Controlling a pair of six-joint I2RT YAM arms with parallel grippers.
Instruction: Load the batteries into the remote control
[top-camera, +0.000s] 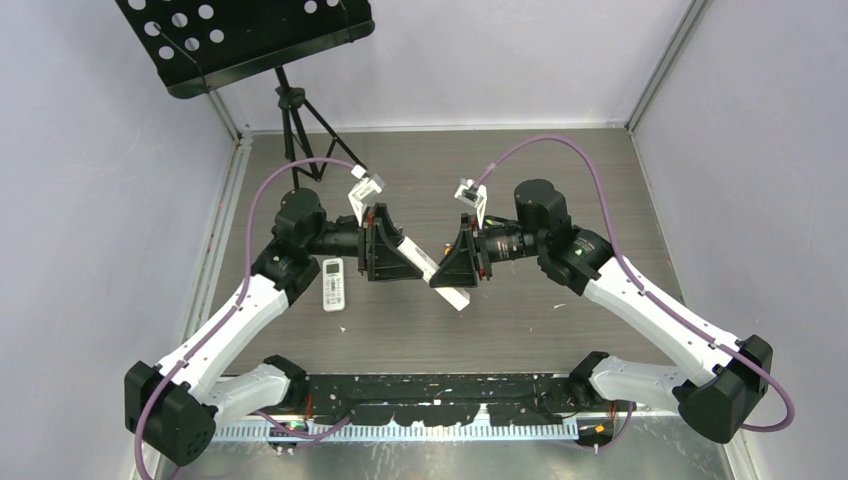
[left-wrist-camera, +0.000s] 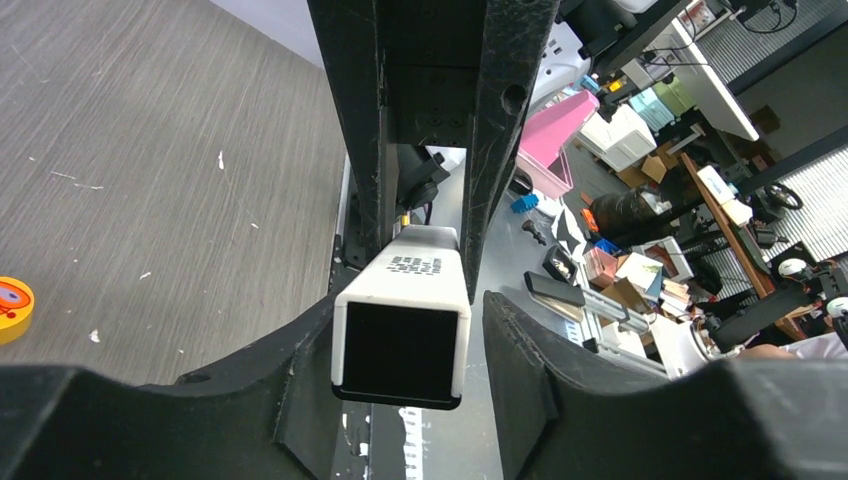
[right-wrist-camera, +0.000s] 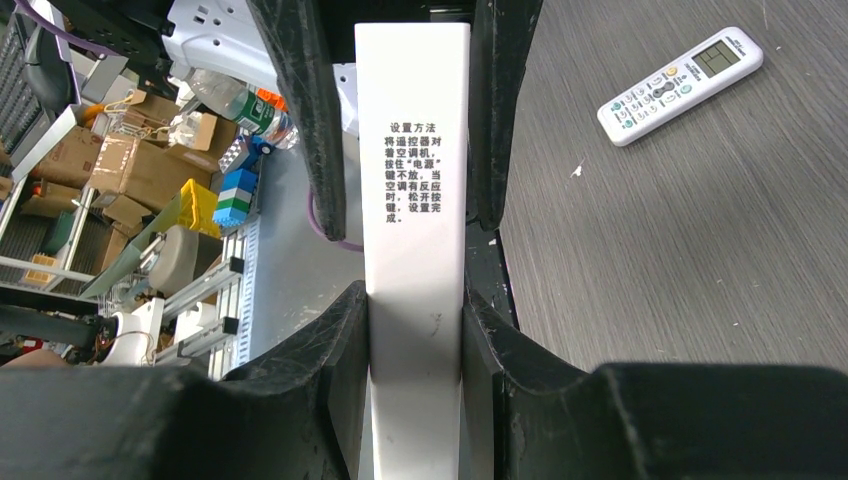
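Note:
A long white remote (top-camera: 455, 297) is held in the air between my two grippers over the middle of the table. My right gripper (top-camera: 445, 272) is shut on it; in the right wrist view both fingers press the remote's (right-wrist-camera: 415, 150) long side edges at my right gripper (right-wrist-camera: 415, 300). My left gripper (top-camera: 412, 266) is open around the remote's dark end (left-wrist-camera: 400, 350): at my left gripper (left-wrist-camera: 405, 330) the remote rests by the left finger, and a gap shows at the right finger. No batteries are in view.
A second white remote (top-camera: 334, 283) with buttons and a screen lies on the table left of the grippers, also in the right wrist view (right-wrist-camera: 680, 85). An orange-yellow toy (left-wrist-camera: 12, 308) lies on the table. A black music stand (top-camera: 245, 35) stands at the back left.

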